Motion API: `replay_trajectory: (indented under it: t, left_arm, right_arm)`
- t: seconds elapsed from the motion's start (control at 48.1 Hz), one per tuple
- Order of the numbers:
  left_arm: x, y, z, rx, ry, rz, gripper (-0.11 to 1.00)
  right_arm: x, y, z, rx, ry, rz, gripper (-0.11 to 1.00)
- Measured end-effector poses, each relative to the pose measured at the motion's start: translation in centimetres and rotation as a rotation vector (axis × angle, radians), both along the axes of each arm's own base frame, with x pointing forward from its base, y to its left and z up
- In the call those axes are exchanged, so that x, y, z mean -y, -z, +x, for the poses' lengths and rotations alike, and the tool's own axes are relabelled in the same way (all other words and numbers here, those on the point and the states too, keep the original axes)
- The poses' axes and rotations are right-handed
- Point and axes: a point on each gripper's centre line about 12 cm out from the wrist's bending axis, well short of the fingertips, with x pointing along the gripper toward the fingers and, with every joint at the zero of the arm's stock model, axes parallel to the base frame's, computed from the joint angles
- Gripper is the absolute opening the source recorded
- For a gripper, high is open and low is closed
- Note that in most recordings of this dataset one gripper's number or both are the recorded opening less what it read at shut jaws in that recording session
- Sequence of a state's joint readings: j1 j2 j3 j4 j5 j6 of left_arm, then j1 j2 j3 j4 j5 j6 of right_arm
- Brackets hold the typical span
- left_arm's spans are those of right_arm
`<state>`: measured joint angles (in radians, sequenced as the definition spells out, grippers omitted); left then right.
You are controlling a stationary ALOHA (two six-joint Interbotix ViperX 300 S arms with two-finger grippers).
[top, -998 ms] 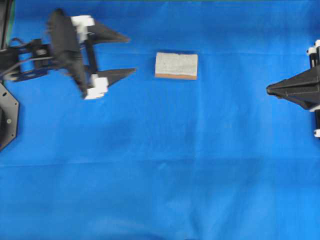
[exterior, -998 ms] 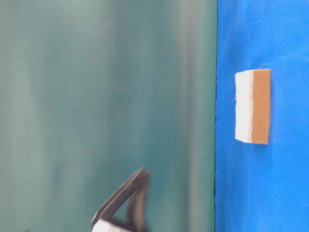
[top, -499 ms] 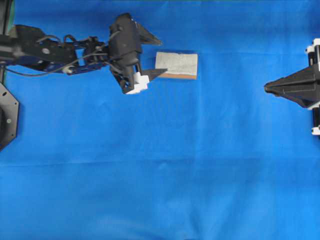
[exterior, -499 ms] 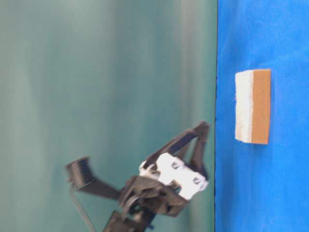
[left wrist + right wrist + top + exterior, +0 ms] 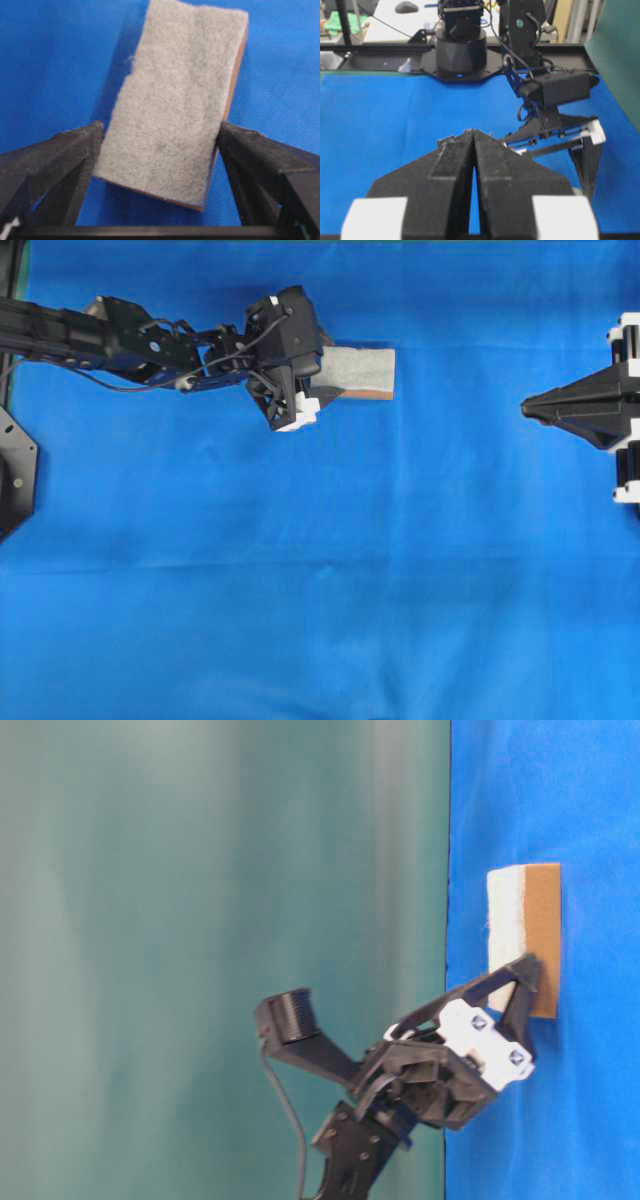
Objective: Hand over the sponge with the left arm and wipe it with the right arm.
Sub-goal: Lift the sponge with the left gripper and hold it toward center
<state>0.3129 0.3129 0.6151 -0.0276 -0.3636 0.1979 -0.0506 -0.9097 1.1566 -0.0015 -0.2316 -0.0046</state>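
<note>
My left end effector [image 5: 157, 150] straddles the sponge [image 5: 175, 100], jaws wide; I should close squarely on its long sides.

The sponge [image 5: 360, 370] was laid flat on the blue cloth [image 5: 320, 560], grey-white rough face up, over a thin orange-tan base seen along its edge. Its near end was bracketed by the wide-spread fingers [image 5: 60, 155] of the left arm [image 5: 130, 335]. The right arm [image 5: 590, 405] was kept well apart, its jaws pressed together.
</note>
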Motion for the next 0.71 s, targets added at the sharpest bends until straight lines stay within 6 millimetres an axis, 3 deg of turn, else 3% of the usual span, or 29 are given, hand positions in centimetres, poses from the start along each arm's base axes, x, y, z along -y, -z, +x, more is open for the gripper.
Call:
replay_trajectory:
  t: [0.187, 0.416, 0.478, 0.624, 0.707]
  left_arm:
    - [-0.3, 1.9, 0.2, -0.035, -0.006, -0.011, 0.94]
    - [-0.3, 2.1, 0.2, -0.038, -0.006, -0.012, 0.92]
    - [-0.3, 2.1, 0.2, -0.039, -0.006, -0.013, 0.83]
    - [-0.1, 2.0, 0.0, -0.042, -0.003, -0.014, 0.49]
    - [0.0, 1.4, -0.3, -0.046, -0.004, -0.017, 0.47]
  right_arm:
    - [0.0, 0.0, 0.0, -0.001, 0.0, 0.002, 0.0]
    - [0.0, 0.1, 0.0, -0.003, 0.0, 0.002, 0.0]
    - [0.0, 0.1, 0.0, -0.003, 0.0, 0.002, 0.0]
    - [0.0, 0.1, 0.1, -0.005, 0.0, 0.002, 0.0]
    - [0.0, 0.1, 0.1, -0.005, 0.0, 0.002, 0.0]
